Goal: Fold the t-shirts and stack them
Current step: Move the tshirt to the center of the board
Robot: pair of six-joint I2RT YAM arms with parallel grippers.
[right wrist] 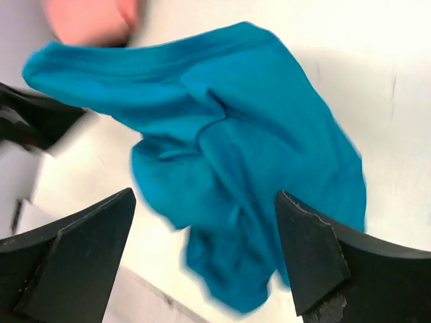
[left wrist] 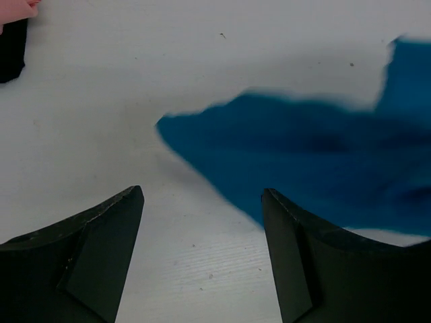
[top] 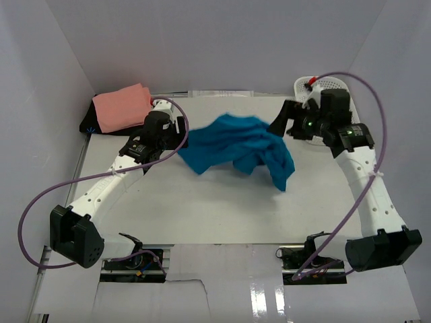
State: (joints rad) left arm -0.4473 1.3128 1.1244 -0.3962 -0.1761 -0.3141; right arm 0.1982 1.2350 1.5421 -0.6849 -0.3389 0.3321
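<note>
- Salmon-pink t-shirt: folded, at the far left corner of the table. It rests on a black object that cannot be identified.
- Left gripper: fingers spread wide, with only bare table between them. The edge of the teal-blue t-shirt lies just ahead of the fingertips, toward the right-hand finger, and is not gripped.
- Teal-blue t-shirt: crumpled and unfolded at mid-table, between the two grippers and well apart from the salmon-pink t-shirt.
- Right gripper: fingers spread wide, clamped on nothing. The bunched cloth lies beyond the fingertips. Whether it touches a finger cannot be told.
- White mesh basket: at the far right corner, partly hidden behind the right arm. Its contents cannot be made out.
</note>
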